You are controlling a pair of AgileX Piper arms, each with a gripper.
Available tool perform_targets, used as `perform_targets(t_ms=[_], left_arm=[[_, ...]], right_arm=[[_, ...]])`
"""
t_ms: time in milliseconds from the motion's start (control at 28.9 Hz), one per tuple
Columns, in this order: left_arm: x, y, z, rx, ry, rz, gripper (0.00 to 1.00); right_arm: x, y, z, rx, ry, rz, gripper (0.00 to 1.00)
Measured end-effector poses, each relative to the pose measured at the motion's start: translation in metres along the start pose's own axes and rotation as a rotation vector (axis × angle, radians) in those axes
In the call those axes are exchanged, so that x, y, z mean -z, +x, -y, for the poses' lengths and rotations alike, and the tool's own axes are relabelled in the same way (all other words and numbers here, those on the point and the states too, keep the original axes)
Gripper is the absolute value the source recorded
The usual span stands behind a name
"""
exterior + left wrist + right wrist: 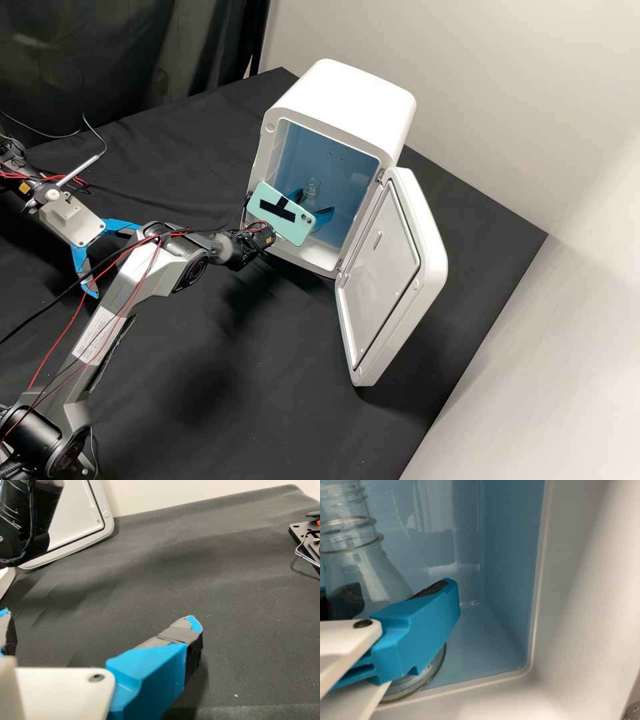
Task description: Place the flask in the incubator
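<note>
- Clear glass conical flask [311,190] is held upright just above the pale blue floor inside the incubator [347,100], just past the opening, toward its left side.
- The right gripper [313,212] is reached in through the opening. Its blue fingers [415,625] press against the flask's sloping body from both sides, low down, so it is grasping the flask while the base is still a little above the floor.
- A mint-green phone [280,213] crossed by black tape sits on the right wrist at the near-left edge of the opening, hiding the lower left part of the flask in the high view.
- The incubator is a white box with rounded corners, standing toward the far right of the black cloth-covered bench [267,373].
- Its door [393,267] is hinged on the right and swung wide open, its inner face turned left.
- The left gripper [110,259] hangs low over the bench at the left, well apart from the incubator. It is released, with its fingers [165,655] spread and nothing between them.
- Red wires [67,327] run along the right arm's grey links.
</note>
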Motion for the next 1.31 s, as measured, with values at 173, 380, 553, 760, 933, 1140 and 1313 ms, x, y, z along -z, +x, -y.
perform_targets(t_ms=[173, 380, 553, 760, 933, 1140, 1313], left_arm=[[0.0, 0.0, 0.0, 0.0, 0.0, 0.0, 1.0], [0.0, 0.0, 0.0, 0.0, 0.0, 0.0, 1.0], [0.0, 0.0, 0.0, 0.0, 0.0, 0.0, 1.0], [0.0, 0.0, 0.0, 0.0, 0.0, 0.0, 1.0], [0.0, 0.0002, 0.0005, 0.002, 0.0, 0.0, 1.0], [0.0001, 0.0007, 0.0015, 0.006, 0.0, 0.0, 1.0], [0.0001, 0.0012, 0.0012, 0.006, 0.0, 0.0, 1.0]], right_arm=[[0.0, 0.0, 0.0, 0.0, 0.0, 0.0, 0.0], [0.0, 0.0, 0.0, 0.0, 0.0, 0.0, 0.0], [0.0, 0.0, 0.0, 0.0, 0.0, 0.0, 1.0], [0.0, 0.0, 0.0, 0.0, 0.0, 0.0, 1.0], [-0.0019, 0.0001, 0.0023, 0.016, 0.003, 0.013, 1.0], [-0.004, 0.0001, 0.0048, 0.036, 0.007, 0.03, 1.0], [-0.0052, 0.0, 0.0061, 0.049, 0.013, 0.043, 1.0]])
